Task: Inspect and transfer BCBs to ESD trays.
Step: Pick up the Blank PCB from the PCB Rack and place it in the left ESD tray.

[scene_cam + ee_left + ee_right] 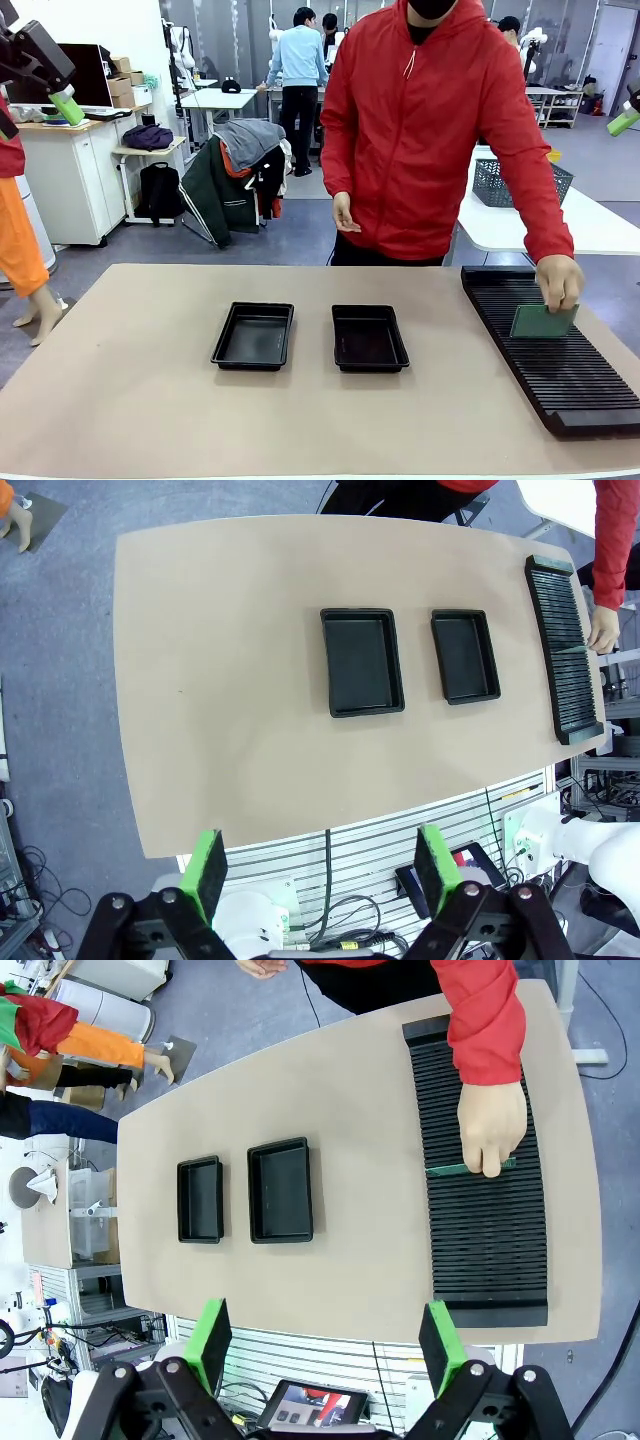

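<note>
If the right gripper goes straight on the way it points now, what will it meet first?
Most likely the bare table top, in the gap between one ESD tray and the slotted rack. The open right gripper hangs high above it with nothing in between, though depth is hard to judge.

The trays (253,336) are plain black, the rack (570,380) black and ribbed, the board (543,323) green, the table (130,400) tan, the jacket (430,130) red, the pads (209,872) green.
</note>
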Controlling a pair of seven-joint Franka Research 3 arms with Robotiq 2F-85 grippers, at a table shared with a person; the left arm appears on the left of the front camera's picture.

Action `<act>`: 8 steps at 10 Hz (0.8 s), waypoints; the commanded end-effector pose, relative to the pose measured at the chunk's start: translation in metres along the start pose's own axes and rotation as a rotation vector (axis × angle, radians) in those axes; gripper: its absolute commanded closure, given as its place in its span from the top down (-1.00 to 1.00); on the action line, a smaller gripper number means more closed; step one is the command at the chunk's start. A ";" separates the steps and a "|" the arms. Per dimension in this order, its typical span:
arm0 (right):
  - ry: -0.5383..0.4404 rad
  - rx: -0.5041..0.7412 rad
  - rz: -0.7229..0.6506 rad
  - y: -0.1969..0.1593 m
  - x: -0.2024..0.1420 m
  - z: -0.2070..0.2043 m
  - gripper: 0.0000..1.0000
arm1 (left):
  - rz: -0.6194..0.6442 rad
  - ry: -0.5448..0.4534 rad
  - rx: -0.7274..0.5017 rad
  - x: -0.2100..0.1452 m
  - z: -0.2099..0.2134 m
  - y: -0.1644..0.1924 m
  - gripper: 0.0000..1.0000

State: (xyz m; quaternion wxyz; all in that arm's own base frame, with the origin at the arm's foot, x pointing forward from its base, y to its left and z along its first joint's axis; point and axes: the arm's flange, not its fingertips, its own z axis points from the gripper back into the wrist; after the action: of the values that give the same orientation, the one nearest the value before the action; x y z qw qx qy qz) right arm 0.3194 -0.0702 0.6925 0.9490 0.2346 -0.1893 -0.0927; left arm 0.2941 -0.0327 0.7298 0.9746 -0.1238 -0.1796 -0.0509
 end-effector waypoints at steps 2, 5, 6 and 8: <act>0.003 0.001 0.001 -0.001 0.000 -0.001 1.00 | 0.001 0.000 0.000 0.000 0.000 0.000 1.00; 0.003 0.001 0.001 -0.001 0.000 -0.001 1.00 | 0.001 0.000 0.000 0.000 0.000 0.000 1.00; 0.003 0.001 0.001 -0.001 0.000 -0.001 1.00 | 0.001 0.000 0.000 0.000 0.000 0.000 1.00; 0.003 0.001 0.001 -0.001 0.000 -0.001 1.00 | 0.001 0.000 0.000 0.000 0.000 0.000 1.00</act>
State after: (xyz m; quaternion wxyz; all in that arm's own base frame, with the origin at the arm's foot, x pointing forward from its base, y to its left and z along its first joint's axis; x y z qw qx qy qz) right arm 0.3194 -0.0702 0.6925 0.9490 0.2346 -0.1893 -0.0926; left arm 0.2941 -0.0327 0.7298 0.9746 -0.1238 -0.1796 -0.0509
